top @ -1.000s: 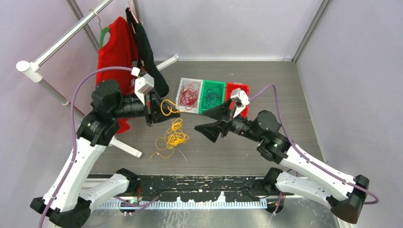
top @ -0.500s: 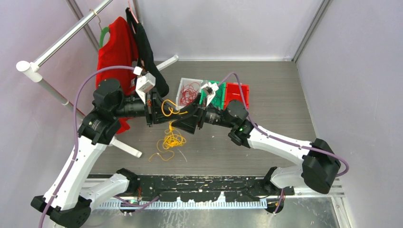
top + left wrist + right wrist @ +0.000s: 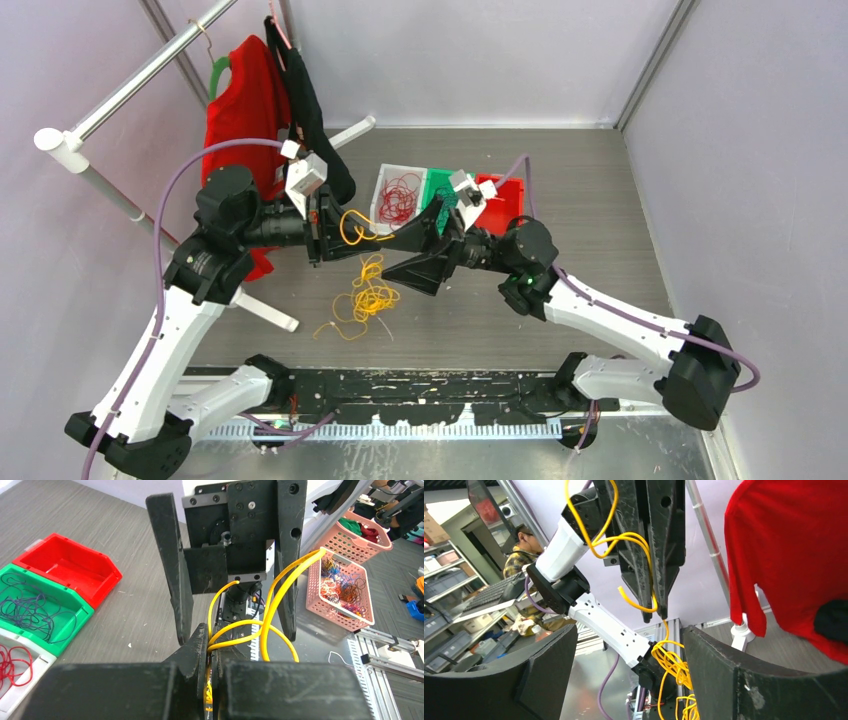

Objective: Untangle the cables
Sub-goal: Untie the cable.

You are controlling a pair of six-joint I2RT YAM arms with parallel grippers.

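My left gripper point(image 3: 335, 232) is shut on a yellow-orange cable point(image 3: 352, 224) and holds its loops above the table. The strand hangs down to a yellow tangle point(image 3: 366, 297) on the table. In the left wrist view my left gripper point(image 3: 210, 636) pinches the yellow loops point(image 3: 265, 625). My right gripper point(image 3: 382, 253) is open and faces the left one, its fingers point(image 3: 174, 580) on either side of the held loops. In the right wrist view my right gripper point(image 3: 629, 630) is open, with the hanging yellow cable point(image 3: 674, 665) beside its right finger point(image 3: 764, 680).
A white bin point(image 3: 380, 205) holds red cables, a green bin point(image 3: 434, 184) holds dark cables, and a red bin point(image 3: 505, 190) stands beside them at the back. A red garment point(image 3: 245, 100) hangs on a rack at the left. A pink basket point(image 3: 345, 587) shows off the table.
My right arm swung left to the left gripper, then eased back slightly to the right, still open. My left gripper has stayed put, holding the yellow cable.
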